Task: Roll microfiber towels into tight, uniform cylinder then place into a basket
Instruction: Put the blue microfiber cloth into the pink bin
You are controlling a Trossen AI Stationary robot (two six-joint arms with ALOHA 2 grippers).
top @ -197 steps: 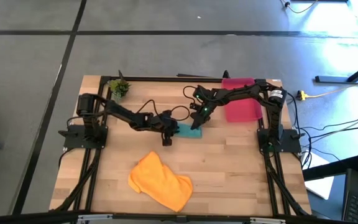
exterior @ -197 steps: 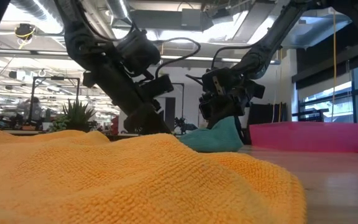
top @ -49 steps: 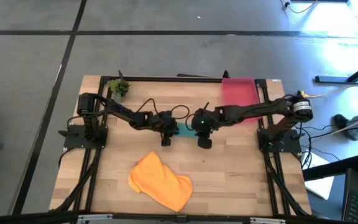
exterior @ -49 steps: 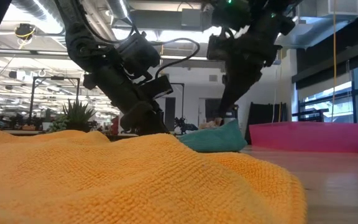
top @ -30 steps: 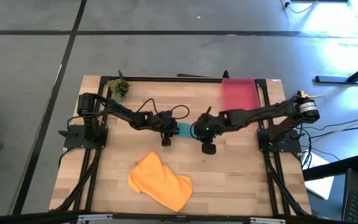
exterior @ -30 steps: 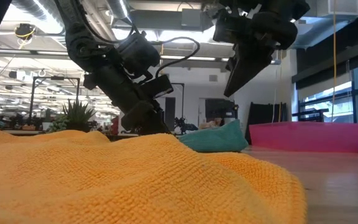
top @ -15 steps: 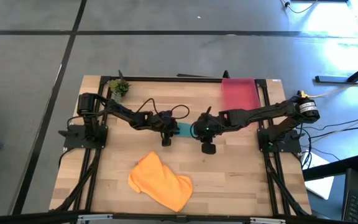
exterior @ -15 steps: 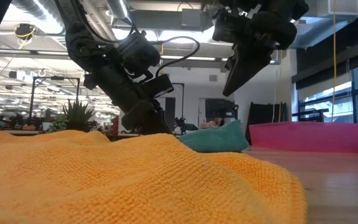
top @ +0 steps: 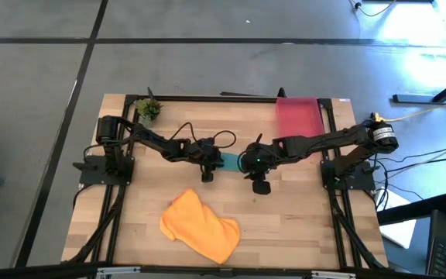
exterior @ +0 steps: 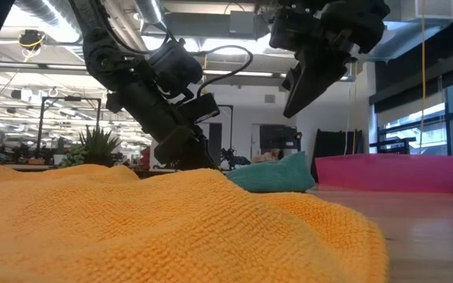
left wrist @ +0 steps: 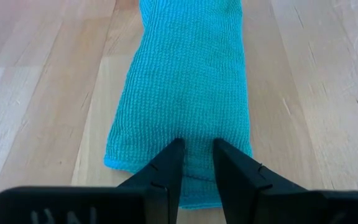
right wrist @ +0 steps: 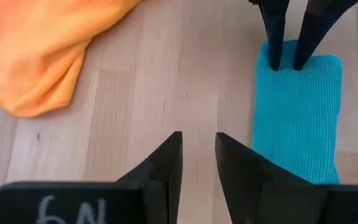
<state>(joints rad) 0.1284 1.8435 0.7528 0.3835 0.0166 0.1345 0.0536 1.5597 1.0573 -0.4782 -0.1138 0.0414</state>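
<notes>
The teal towel (top: 232,163) lies on the table as a narrow folded strip running left to right; it also shows in the low view (exterior: 274,174). My left gripper (left wrist: 197,149) is down on the strip's left end, nearly shut, and shows in the right wrist view (right wrist: 286,62). My right gripper (top: 260,188) hangs above the table just nearside of the strip's right end, slightly open and empty (right wrist: 197,140). The orange towel (top: 200,225) lies crumpled near the front edge. The red-pink basket (top: 296,124) stands at the far right. My left gripper has both fingertips (left wrist: 174,149) on the top of the teal towel's left end (left wrist: 196,134), with a little cloth between them. The fingers come from above, slanting, in line with the strip. The towel's right part stands up off the table in a hump.
A small green plant (top: 149,110) stands at the far left corner. In the low view the orange towel (exterior: 171,228) fills the foreground and hides my left gripper's fingertips. Bare wood lies between the two towels and right of the orange one.
My right gripper has risen off the teal towel's right end and moved a little toward the near edge, then hung there almost still. The teal towel and my left gripper have stayed where they were.
</notes>
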